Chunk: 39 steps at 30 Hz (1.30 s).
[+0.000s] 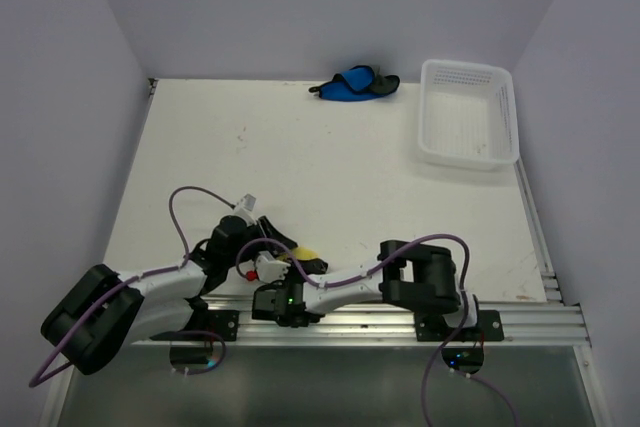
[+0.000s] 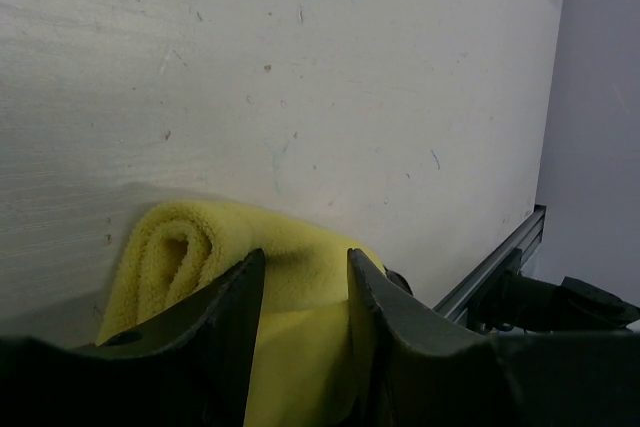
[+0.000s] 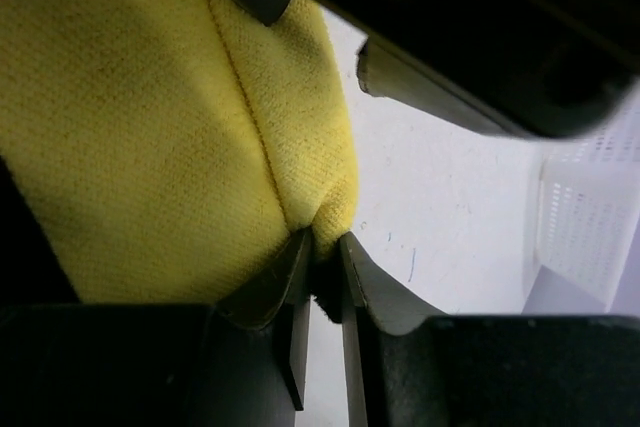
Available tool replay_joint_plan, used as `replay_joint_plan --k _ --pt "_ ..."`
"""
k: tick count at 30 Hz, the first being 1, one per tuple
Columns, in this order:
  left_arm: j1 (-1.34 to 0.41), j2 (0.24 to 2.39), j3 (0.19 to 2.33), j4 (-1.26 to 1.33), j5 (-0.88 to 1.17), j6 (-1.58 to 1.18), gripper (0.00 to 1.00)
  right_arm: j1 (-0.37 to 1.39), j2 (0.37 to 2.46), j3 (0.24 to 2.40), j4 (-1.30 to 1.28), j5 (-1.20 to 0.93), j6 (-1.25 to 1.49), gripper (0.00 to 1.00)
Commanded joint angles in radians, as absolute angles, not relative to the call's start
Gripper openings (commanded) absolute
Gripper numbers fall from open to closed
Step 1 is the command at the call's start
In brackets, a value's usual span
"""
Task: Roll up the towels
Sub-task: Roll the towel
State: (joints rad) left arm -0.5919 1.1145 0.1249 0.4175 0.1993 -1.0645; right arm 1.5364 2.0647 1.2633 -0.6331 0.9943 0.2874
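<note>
Wrist views show left gripper [image 2: 305, 262] clamping yellow towel [image 2: 180, 247] half-wide, right gripper [image 3: 322, 243] nipping its fold narrowly; only overhead shows blue towel [image 1: 352, 84].

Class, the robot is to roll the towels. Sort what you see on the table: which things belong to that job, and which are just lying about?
Belong to the job:
yellow towel
blue towel

Just lying about:
white basket
</note>
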Motion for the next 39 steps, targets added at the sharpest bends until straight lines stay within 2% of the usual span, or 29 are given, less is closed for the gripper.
replay_joint_plan --k 1,5,13,23,26,30,35,39 --pt "-0.595 1.134 0.084 0.357 0.129 -1.052 0.44 1.545 1.965 1.238 -0.56 0.931 0.342 0.23" --pt "-0.595 1.152 0.086 0.359 0.123 -1.046 0.44 1.543 1.934 1.215 -0.546 0.91 0.354 0.32" --pt "-0.594 1.175 0.089 0.353 0.12 -1.035 0.44 1.543 1.836 1.173 -0.541 0.87 0.396 0.36" --pt "-0.595 1.157 0.083 0.351 0.11 -1.032 0.44 1.533 1.594 1.036 -0.43 0.637 0.454 0.38" --pt "-0.595 1.16 0.084 0.35 0.11 -1.031 0.44 1.497 1.504 0.979 -0.365 0.56 0.469 0.39" --pt "-0.595 1.157 0.084 0.348 0.112 -1.032 0.44 1.361 1.428 0.89 -0.235 0.388 0.52 0.39" --pt "-0.595 1.144 0.086 0.342 0.11 -1.028 0.44 1.22 1.43 0.838 -0.158 0.223 0.584 0.4" --pt "-0.595 1.144 0.091 0.336 0.112 -1.023 0.45 1.148 1.463 0.828 -0.127 0.146 0.601 0.45"
